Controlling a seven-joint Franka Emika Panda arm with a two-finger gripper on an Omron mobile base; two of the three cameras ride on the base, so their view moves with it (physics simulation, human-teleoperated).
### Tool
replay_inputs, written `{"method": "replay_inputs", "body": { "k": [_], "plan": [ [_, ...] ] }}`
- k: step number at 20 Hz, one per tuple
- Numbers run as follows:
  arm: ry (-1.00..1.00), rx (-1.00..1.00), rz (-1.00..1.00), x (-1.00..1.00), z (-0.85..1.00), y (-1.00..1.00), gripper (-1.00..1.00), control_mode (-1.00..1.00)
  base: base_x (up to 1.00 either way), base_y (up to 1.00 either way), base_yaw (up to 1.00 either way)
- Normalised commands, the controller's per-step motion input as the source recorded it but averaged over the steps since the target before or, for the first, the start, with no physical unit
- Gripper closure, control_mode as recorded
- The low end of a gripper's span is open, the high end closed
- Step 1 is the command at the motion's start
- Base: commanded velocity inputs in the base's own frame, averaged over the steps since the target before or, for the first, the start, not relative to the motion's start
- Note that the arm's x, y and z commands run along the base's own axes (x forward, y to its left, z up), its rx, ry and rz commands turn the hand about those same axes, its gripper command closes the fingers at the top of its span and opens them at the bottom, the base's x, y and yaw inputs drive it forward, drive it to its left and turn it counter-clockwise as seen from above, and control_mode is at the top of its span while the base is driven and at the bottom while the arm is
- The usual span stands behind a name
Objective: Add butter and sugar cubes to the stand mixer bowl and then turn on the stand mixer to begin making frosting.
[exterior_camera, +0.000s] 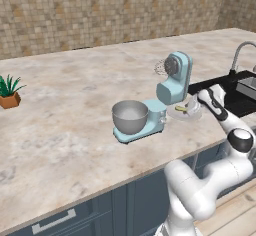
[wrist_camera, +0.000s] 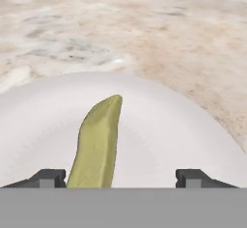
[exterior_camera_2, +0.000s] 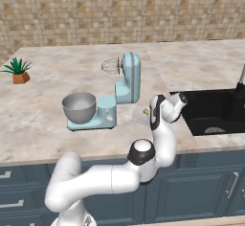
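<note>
One wide-spread hand (wrist_camera: 120,178) astride one butter (wrist_camera: 98,142) stick on one white plate (wrist_camera: 164,125).

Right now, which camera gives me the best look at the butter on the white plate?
The hand view: the butter lies large on the plate, between the open fingers. In the left base view it is a tiny yellow sliver beside the stand mixer. In the right base view the arm mostly covers it.

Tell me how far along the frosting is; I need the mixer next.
Nothing is added: the bowl looks empty. In hand: the open gripper straddles the butter on the plate, not yet gripping. Left: butter, sugar, starting the mixer, head tilted up.
</note>
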Motion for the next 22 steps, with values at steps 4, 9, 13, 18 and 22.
{"method": "replay_inputs", "body": {
  "k": [4, 9, 13, 18, 22],
  "plan": [
    [0.02, -0.08, 0.00, -0.01, -0.20, 0.00, 1.00, -1.00, 0.00, 0.00, 0.00],
    [0.00, -0.03, 0.00, -0.12, -0.07, 0.00, 1.00, -1.00, 0.00, 0.00, 0.00],
    [-0.02, -0.02, 0.00, -0.26, 0.01, 0.00, 1.00, -1.00, 0.00, 0.00, 0.00],
    [-0.15, 0.00, 0.00, -0.47, 0.40, 0.00, 1.00, -1.00, 0.00, 0.00, 0.00],
    [-0.27, -0.03, 0.00, -0.75, 0.75, 0.01, 1.00, -1.00, 0.00, 0.00, 0.00]
  ]
}}
